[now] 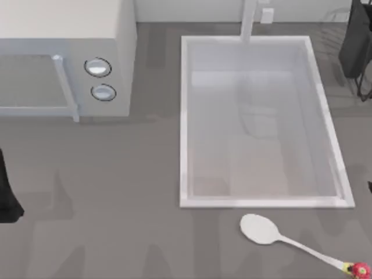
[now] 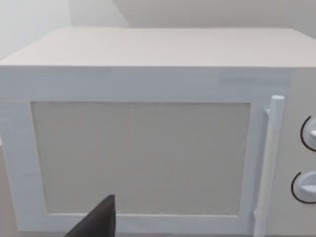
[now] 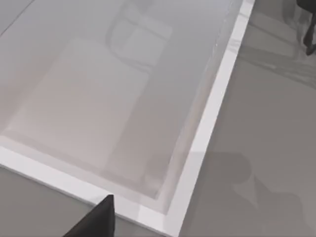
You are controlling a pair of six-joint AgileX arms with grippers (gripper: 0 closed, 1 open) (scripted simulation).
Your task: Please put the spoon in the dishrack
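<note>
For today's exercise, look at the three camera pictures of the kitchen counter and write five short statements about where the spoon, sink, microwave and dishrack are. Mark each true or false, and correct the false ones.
1. The spoon lies on the counter, just outside the near rim of the sink. True.
2. The spoon's bowl points toward the top view's right. False: the bowl is at the left, and the red-and-yellow tip is at the right.
3. The microwave stands to the left of the sink. True.
4. The microwave door is open. False: in the left wrist view it is closed.
5. The dishrack sits inside the sink. False: its dark wires are on the counter past the sink's far right corner.
</note>
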